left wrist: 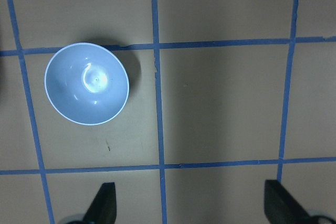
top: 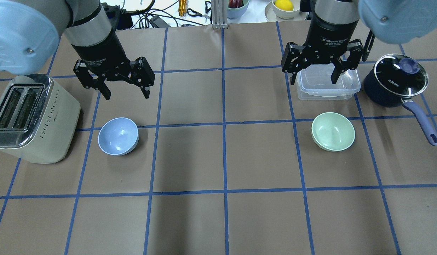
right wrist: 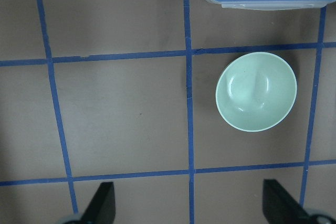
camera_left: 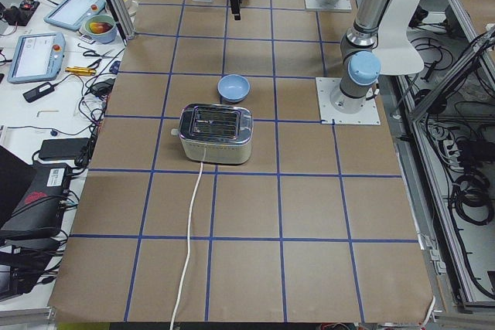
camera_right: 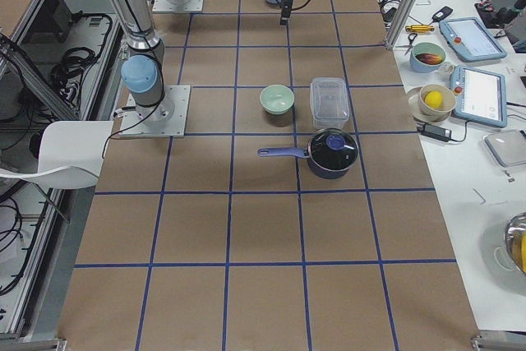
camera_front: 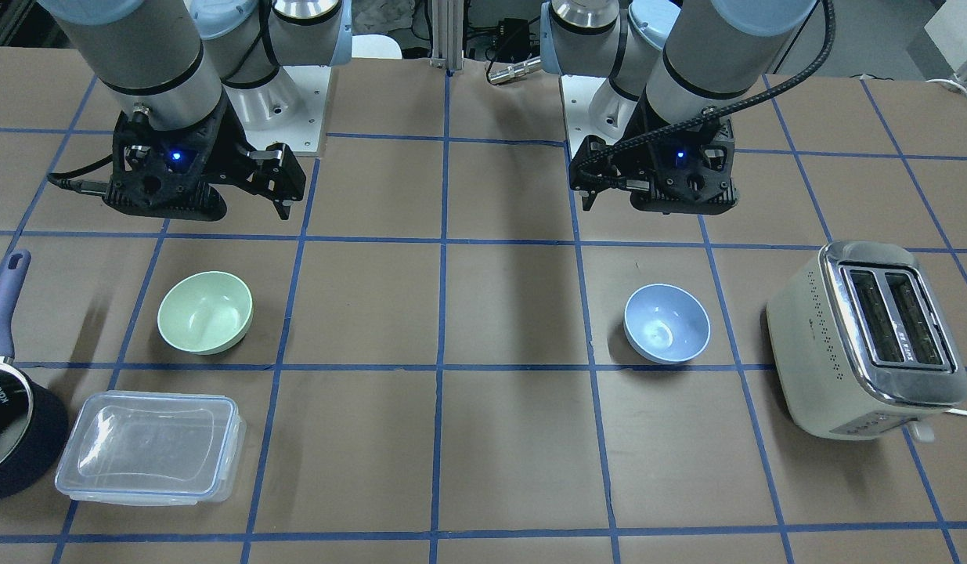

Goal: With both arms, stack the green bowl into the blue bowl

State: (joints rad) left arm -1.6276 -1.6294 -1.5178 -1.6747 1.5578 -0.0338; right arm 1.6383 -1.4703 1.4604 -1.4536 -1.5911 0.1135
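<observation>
The pale mint-green bowl (top: 333, 131) stands upright and empty on the table's right half; it also shows in the front view (camera_front: 205, 312) and the right wrist view (right wrist: 256, 91). The pale blue bowl (top: 118, 136) stands upright and empty on the left half, also in the front view (camera_front: 667, 323) and the left wrist view (left wrist: 86, 83). My left gripper (top: 127, 94) hovers open and empty above the table, to the right of the blue bowl. My right gripper (top: 314, 79) hovers open and empty to the left of the green bowl, over bare table.
A cream toaster (top: 30, 117) stands close to the left of the blue bowl. A clear lidded container (top: 328, 85) and a navy saucepan (top: 395, 81) with a glass lid and long handle sit behind and to the right of the green bowl.
</observation>
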